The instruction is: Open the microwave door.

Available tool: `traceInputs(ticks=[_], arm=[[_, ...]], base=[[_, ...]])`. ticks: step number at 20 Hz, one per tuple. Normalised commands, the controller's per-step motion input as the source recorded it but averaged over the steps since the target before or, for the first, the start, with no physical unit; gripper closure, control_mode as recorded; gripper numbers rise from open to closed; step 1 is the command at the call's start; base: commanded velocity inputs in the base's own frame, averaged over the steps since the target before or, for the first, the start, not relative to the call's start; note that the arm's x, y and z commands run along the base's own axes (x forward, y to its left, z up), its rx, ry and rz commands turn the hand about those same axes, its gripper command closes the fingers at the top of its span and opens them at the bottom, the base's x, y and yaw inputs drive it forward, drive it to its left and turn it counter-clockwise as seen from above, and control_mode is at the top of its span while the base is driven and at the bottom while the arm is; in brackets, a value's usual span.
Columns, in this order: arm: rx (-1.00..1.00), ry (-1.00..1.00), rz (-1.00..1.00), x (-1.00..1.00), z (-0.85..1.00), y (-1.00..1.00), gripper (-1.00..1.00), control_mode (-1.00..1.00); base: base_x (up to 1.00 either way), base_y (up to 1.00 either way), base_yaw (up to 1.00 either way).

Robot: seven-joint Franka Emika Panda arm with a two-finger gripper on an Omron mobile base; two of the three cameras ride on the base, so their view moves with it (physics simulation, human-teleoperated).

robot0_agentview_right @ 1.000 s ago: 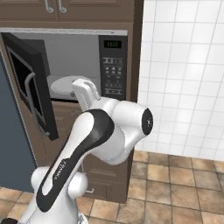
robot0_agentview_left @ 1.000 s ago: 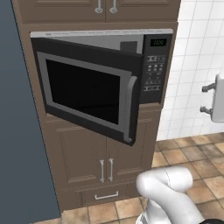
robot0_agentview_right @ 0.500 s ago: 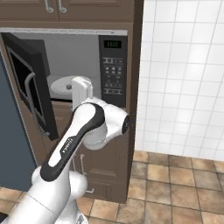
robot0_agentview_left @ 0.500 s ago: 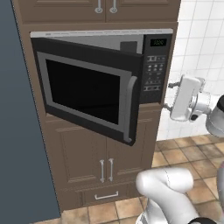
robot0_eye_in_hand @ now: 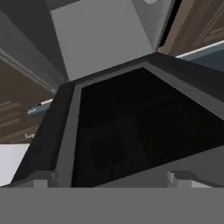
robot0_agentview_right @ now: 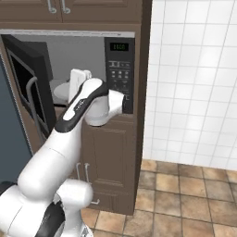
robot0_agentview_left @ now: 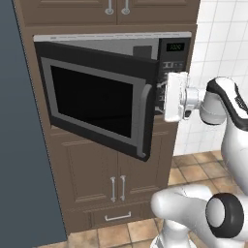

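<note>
The microwave door (robot0_agentview_left: 94, 99), a black panel with a grey-framed dark window, stands swung partly open to the left. Its curved grey bar handle (robot0_agentview_left: 145, 115) is near the free edge. From the right base view I see the door (robot0_agentview_right: 23, 88) edge-on, with the handle (robot0_agentview_right: 31, 104) in front. My gripper (robot0_agentview_left: 162, 97) sits just right of the door's free edge, at the cavity mouth (robot0_agentview_right: 74, 79). In the hand view the door's inner window (robot0_eye_in_hand: 140, 127) lies close ahead, and the gripper (robot0_eye_in_hand: 111, 178) is open with nothing between its fingertips (robot0_eye_in_hand: 43, 179).
A black keypad panel with a green display (robot0_agentview_left: 174, 60) is right of the cavity. A white turntable plate (robot0_agentview_right: 60, 90) lies inside. Brown cabinet doors (robot0_agentview_left: 116, 184) are below and above. A dark grey-blue panel (robot0_agentview_left: 19, 145) stands at the left, a white tiled wall (robot0_agentview_right: 194, 83) at the right.
The hand has swung from the far right of the left base view leftwards to the door's free edge. The door's angle looks unchanged.
</note>
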Motion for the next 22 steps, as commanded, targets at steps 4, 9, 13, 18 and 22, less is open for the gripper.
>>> traceInputs(ticks=[4, 9, 13, 18, 22], arm=[[-0.01, 0.29, 0.37, 0.16, 0.0, 0.64, -1.0, -1.0], [-0.09, 0.16, 0.48, -0.71, 0.0, 0.84, -1.0, -1.0], [-0.06, 0.11, 0.47, -0.75, 0.0, 1.0, -1.0, -1.0], [0.0, 0.08, 0.4, -0.56, 0.01, 1.0, -1.0, -1.0], [0.0, -0.01, 0.12, -0.04, 0.0, 1.0, -1.0, -1.0]], base=[[0.0, 0.0, 0.0], [0.0, 0.0, 0.0], [0.0, 0.0, 0.0], [0.0, 0.0, 0.0], [0.0, 0.0, 0.0]])
